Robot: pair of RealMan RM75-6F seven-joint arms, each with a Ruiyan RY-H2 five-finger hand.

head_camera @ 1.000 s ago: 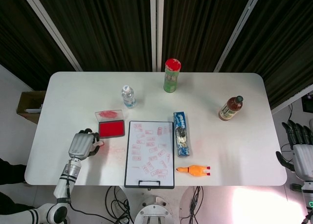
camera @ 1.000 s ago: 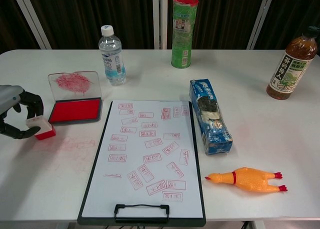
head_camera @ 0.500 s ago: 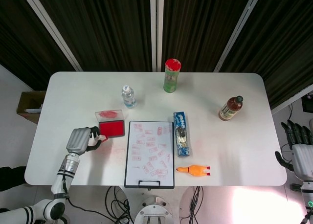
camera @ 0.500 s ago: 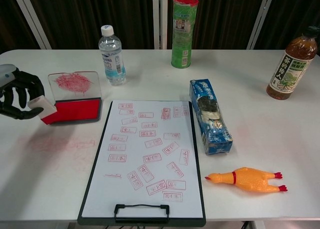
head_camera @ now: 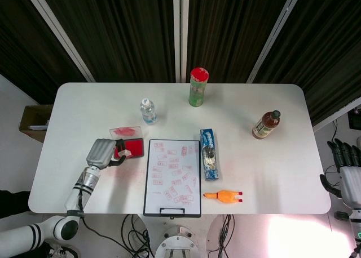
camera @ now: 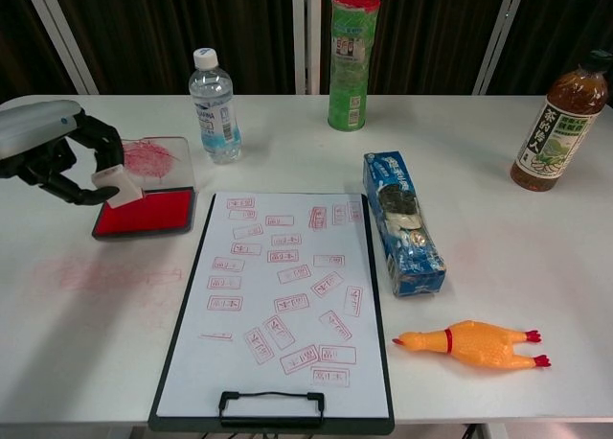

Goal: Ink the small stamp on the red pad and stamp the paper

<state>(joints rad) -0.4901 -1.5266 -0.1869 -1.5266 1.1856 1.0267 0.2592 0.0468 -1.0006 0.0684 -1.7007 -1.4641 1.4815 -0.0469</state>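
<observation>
Over red pad (camera: 142,212), left hand (camera: 59,154) fingers (camera: 96,135) pinch stamp (camera: 123,184), seemingly tilted.

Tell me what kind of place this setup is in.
Probably a robot lab or test room: a bare white table against dark slatted wall panels, loose cables on the floor beneath, and an open cardboard box beside it.

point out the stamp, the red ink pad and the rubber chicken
stamp (camera: 123,185), chest view, on its white body held in the left hand
red ink pad (camera: 153,212), chest view, on the bare red inking surface
rubber chicken (camera: 469,344), chest view, on the middle of its yellow body
</observation>
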